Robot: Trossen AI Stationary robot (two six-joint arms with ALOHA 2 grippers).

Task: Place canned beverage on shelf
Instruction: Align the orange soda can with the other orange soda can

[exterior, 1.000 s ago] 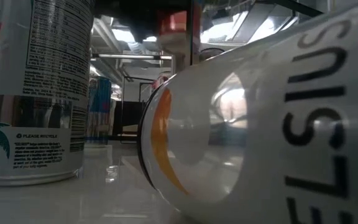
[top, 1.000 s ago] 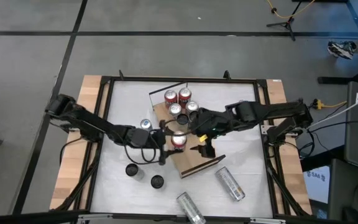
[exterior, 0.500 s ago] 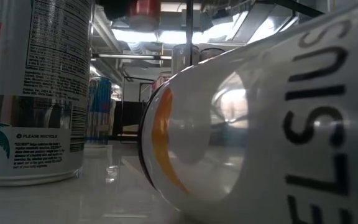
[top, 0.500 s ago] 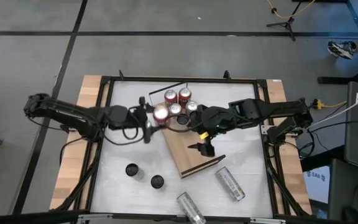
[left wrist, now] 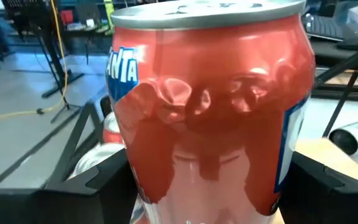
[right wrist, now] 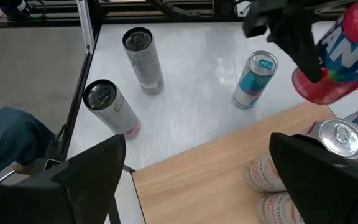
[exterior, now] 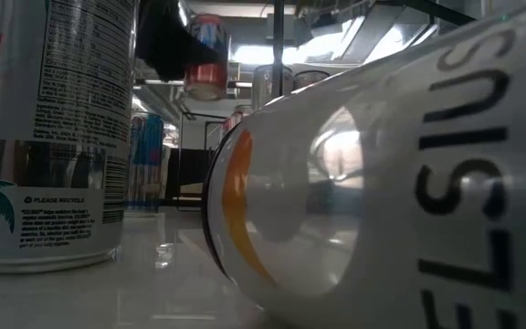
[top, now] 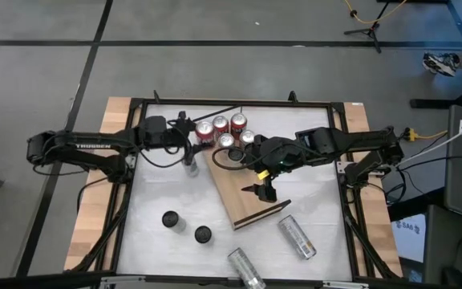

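A dented red can (left wrist: 210, 106) hangs upright in my left gripper (top: 198, 135), which is shut on it above the far left end of the shelf (top: 245, 191), a light wooden board. Next to it, several cans (top: 233, 131) stand on the shelf's far end. The red can (right wrist: 340, 56) and the left gripper's dark fingers (right wrist: 284, 31) also show in the right wrist view. My right gripper (top: 261, 191) hovers open above the middle of the shelf, with nothing between its fingers. My left gripper pinches the red can's side walls (left wrist: 135, 177) between its two fingers (left wrist: 95, 183), on the lower half of the body. The fingers come in level from the table's left. The can stands upright, top up, lifted clear of shelf and table (exterior: 206, 57).
A blue-and-silver can (top: 189, 166) stands on the white table left of the shelf. Two dark-topped cans (top: 170, 219) (top: 203, 234) stand nearer the front. Two cans (top: 297, 237) (top: 245, 269) lie at the near right. A black rail (top: 215, 114) edges the shelf's far end.
My left gripper has carried the red can from above the shelf's middle toward the table's far edge and a little left, to the shelf's far left end. The can has stayed upright in the same hold.
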